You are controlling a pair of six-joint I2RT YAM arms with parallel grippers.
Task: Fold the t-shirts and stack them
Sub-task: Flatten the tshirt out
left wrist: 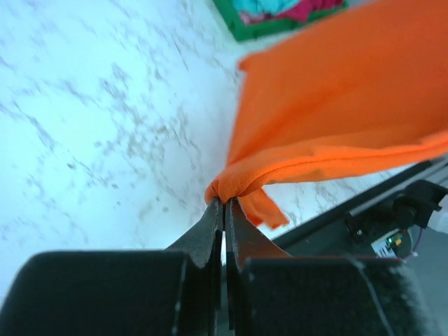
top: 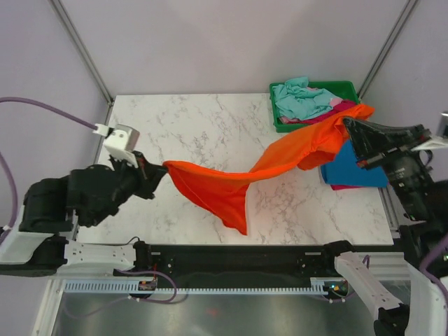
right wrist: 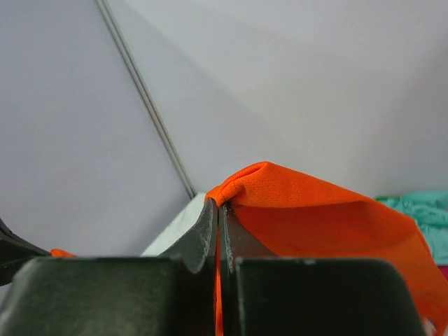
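The bright orange t-shirt [top: 238, 178] hangs stretched across the marble table between both grippers. My left gripper [top: 159, 170] is shut on its left end, seen pinched at the fingertips in the left wrist view [left wrist: 224, 201]. My right gripper [top: 348, 128] is shut on its right end, raised near the tray; the right wrist view shows the fabric [right wrist: 308, 210] clamped at the tips [right wrist: 218, 204]. A folded blue t-shirt [top: 355, 168] lies on a magenta one [top: 343, 187] at the right edge. A light teal t-shirt [top: 301, 98] and a magenta one [top: 323, 112] lie crumpled in the green tray [top: 348, 88].
The green tray stands at the table's far right corner. The table's front rail [top: 238, 253] runs below the hanging shirt. Grey walls and slanted frame poles [top: 80, 47] surround the table.
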